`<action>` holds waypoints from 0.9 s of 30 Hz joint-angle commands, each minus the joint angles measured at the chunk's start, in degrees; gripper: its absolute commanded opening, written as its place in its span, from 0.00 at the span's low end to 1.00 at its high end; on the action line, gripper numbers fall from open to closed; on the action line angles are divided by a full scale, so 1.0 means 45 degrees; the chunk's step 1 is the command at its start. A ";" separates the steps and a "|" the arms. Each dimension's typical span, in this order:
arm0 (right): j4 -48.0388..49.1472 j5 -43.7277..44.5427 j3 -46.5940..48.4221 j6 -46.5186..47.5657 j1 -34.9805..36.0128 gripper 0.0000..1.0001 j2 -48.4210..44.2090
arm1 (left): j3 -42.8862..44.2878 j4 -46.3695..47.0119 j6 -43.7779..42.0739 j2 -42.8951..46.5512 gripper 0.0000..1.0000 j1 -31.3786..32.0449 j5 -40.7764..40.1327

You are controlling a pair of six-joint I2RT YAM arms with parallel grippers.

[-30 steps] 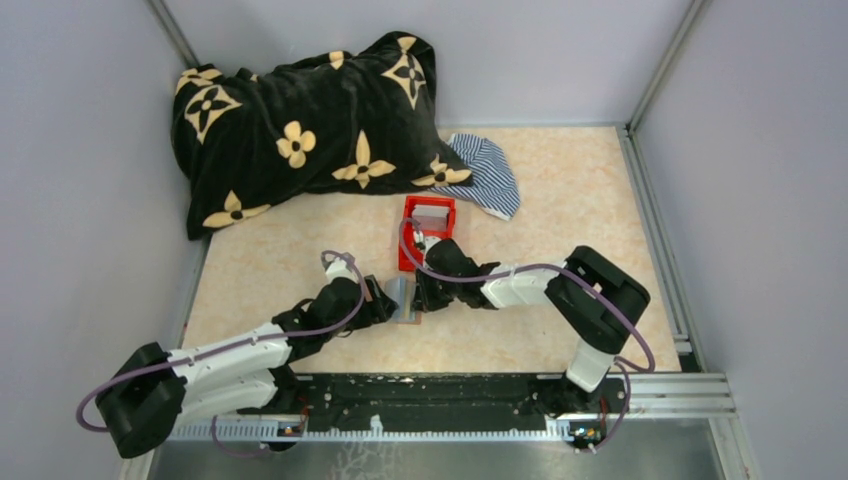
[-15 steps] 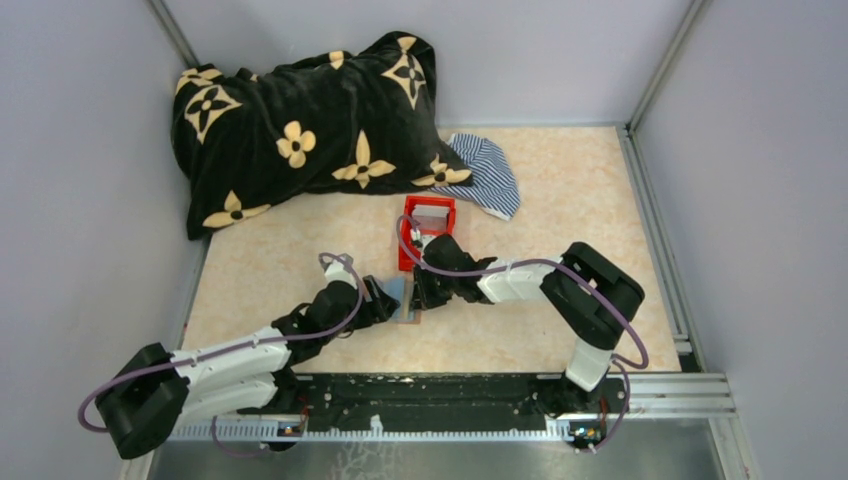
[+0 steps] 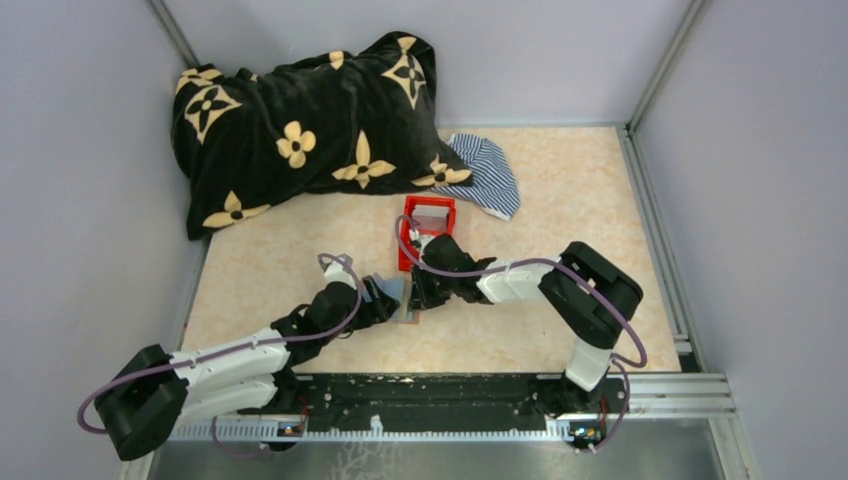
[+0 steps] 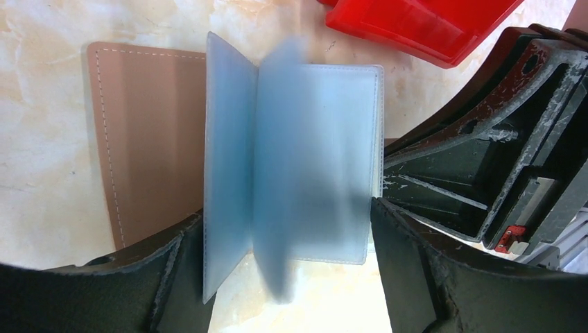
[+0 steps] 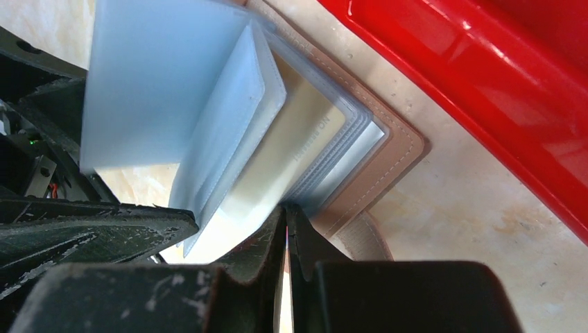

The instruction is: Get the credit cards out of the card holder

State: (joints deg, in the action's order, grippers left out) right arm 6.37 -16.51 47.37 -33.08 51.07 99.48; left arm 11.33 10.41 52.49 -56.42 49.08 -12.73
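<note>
The brown card holder (image 4: pixel 145 132) lies open on the surface (image 4: pixel 41 173), just beside the red bin (image 4: pixel 423 24). The left end effector (image 4: pixel 281 222) is spread, its fingers flanking the pale blue sleeves (image 4: pixel 312 159). The right end effector (image 5: pixel 286 215) is pressed almost together at the edge of a cream card (image 5: pixel 291 159) inside the sleeves.

My left arm (image 3: pixel 240 352) lies low and reaches forward and right, while my right arm (image 3: pixel 520 282) folds in from its raised elbow, so the two wrists nearly meet. The left gripper (image 4: pixel 288 267) is spread wide. The right gripper (image 5: pixel 286 229) is pinched to a thin slit.
</note>
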 commanded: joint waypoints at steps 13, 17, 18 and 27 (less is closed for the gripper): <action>0.4424 -0.2112 0.0921 -0.0934 0.0501 0.11 0.0708 | -0.0920 -0.1829 0.0196 0.0096 0.82 0.0114 0.1434; 0.4946 -0.2152 0.0627 -0.1170 0.0466 0.11 0.0342 | -0.0878 -0.1896 0.0152 -0.0024 0.83 0.0110 0.1450; 0.4958 -0.2141 0.0593 -0.1165 0.0458 0.11 0.0286 | -0.0836 -0.1952 0.0115 -0.0035 0.83 0.0121 0.1444; 0.5315 -0.2308 0.0336 -0.1251 0.0406 0.10 0.0672 | 0.0630 -0.4334 -0.0571 0.1156 0.86 0.0150 0.0928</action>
State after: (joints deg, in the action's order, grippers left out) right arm 19.33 -22.22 47.37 -36.49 51.11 102.45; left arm 12.86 3.62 50.65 -52.93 48.99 -12.53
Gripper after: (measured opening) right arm 0.105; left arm 0.854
